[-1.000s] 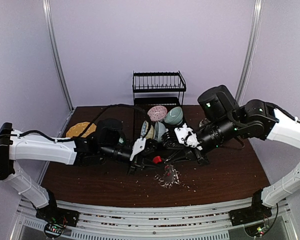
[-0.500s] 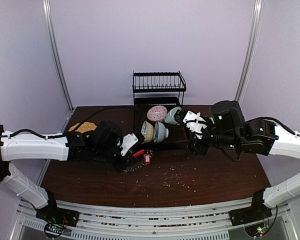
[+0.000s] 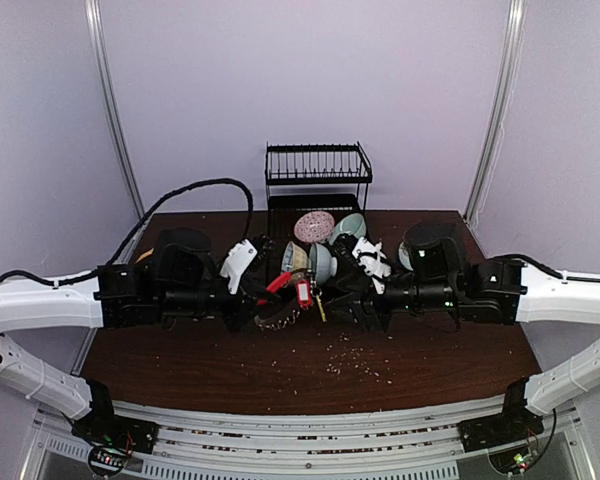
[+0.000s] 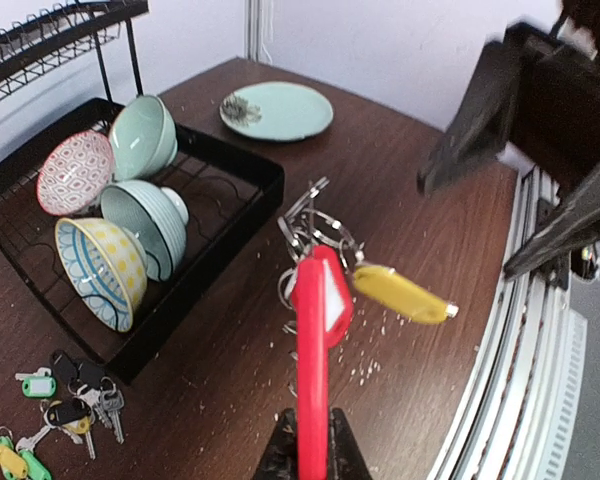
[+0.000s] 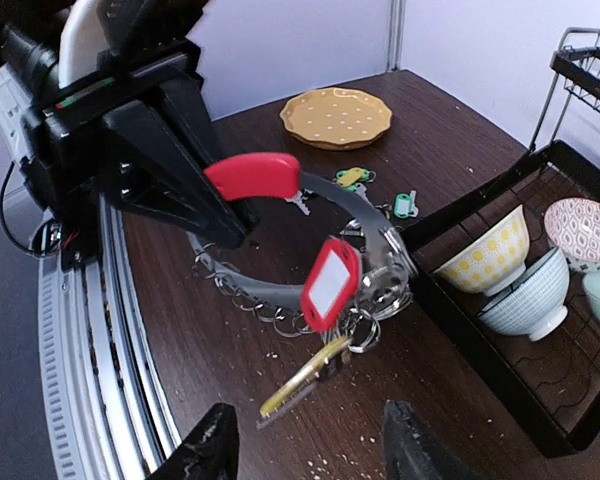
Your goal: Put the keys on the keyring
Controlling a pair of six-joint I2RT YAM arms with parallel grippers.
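Note:
My left gripper is shut on the red sleeve of the keyring and holds it up above the table. The grey ring carries many small split rings. A red-tagged key and a yellow-tagged key hang from it. My right gripper stands open just right of the ring, its fingers beside the hanging keys and touching nothing. Several loose keys with green, teal and yellow tags lie on the table beside the dish rack; some of these loose keys also show beyond the ring.
A black dish rack stands at the back, its lower tray holding several bowls. A yellow plate lies at the back left and a teal plate at the back right. Crumbs dot the table's middle.
The left gripper has lifted the keyring off the table, after drawing back left with it. The right gripper opened, pulled away to the right, then came back toward the ring.

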